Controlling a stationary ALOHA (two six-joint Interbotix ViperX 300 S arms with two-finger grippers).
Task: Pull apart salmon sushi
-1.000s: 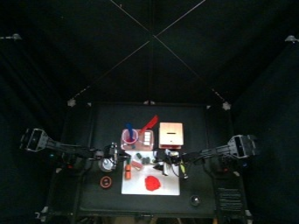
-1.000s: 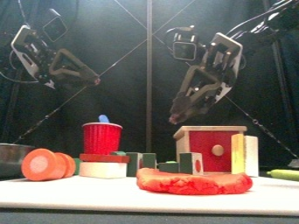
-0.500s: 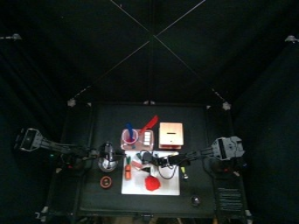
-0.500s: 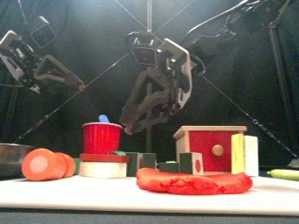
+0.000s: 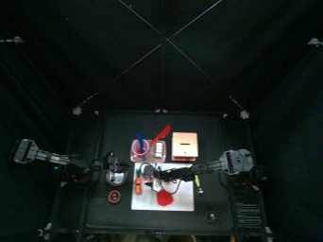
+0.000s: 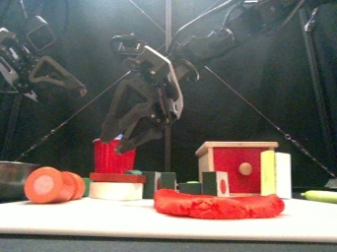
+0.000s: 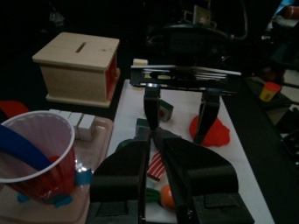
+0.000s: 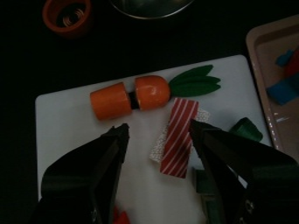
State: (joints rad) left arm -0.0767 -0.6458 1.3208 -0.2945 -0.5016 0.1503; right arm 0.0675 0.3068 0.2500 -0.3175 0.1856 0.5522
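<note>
Sushi [image 8: 179, 137]: striped red-and-white piece flat on the white board [image 8: 70, 122], at 2 o'clock from the carrot [image 8: 132, 95], close beside it.
Right gripper [image 8: 158, 147]: over the sushi, jaws spread wide to either side of it, gripping nothing.
Left gripper [image 7: 162, 144]: raised at the table's 9 o'clock side, jaws parted, empty.
Red cup [image 7: 35, 156]: beside the board.

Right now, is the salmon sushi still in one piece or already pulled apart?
One piece. In the right wrist view the salmon sushi lies flat on the white board as a single striped strip, between the right gripper's open jaws, untouched.
</note>
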